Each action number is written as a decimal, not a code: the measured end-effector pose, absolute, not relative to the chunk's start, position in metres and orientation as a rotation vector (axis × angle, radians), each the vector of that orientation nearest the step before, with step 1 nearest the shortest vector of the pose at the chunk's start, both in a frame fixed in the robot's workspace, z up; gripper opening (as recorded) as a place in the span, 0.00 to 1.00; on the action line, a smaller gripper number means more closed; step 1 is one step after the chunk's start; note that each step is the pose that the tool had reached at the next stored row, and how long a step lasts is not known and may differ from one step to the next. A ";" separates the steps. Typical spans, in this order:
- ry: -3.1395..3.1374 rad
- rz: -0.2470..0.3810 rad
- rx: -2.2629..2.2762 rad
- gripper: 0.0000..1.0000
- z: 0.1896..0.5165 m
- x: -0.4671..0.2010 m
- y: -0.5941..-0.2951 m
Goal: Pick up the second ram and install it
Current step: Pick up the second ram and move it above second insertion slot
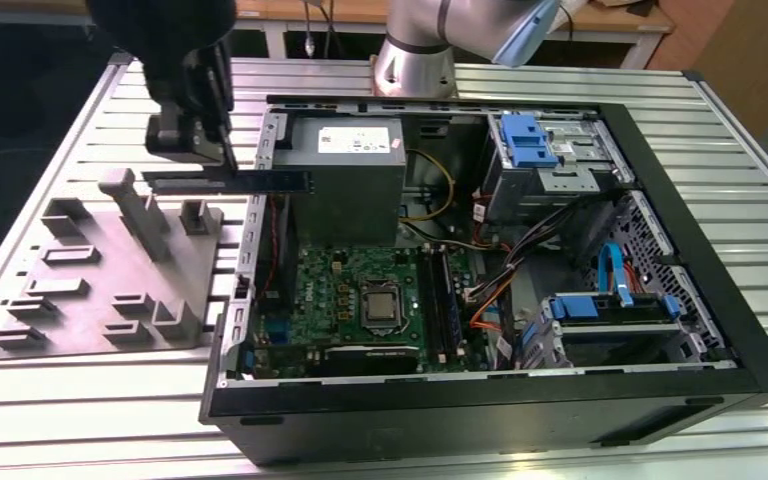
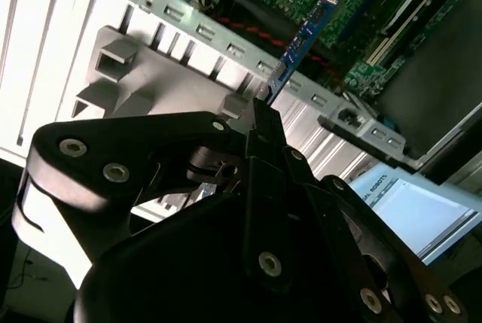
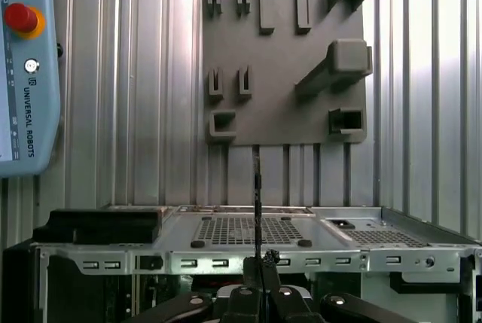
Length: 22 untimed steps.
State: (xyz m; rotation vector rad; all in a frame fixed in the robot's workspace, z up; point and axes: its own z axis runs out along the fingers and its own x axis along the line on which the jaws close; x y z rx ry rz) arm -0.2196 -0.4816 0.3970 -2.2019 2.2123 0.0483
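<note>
We see the second ram [image 1: 257,183] held clear of everything, level and on edge, above the gap between the grey tray [image 1: 104,290] and the side wall of the open computer case [image 1: 491,392], with one end just beside the power supply [image 1: 344,170]. The gripper [image 1: 221,160] is closed on it, pinching the upper edge about midway along; in the second wrist view the stick [image 2: 305,29] juts out from the closed fingers [image 2: 260,123]. We judge this thin pinch the weak spot: a knock on the case wall or power supply could twist the stick, and then it would meet the green board [image 1: 344,290] crooked and jam or bend.
</note>
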 end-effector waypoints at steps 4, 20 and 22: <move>2.213 0.048 -2.201 0.11 0.397 -0.206 -0.482; 2.216 0.048 -2.199 0.11 0.396 -0.153 -0.482; 2.216 0.048 -2.198 0.11 0.396 -0.147 -0.482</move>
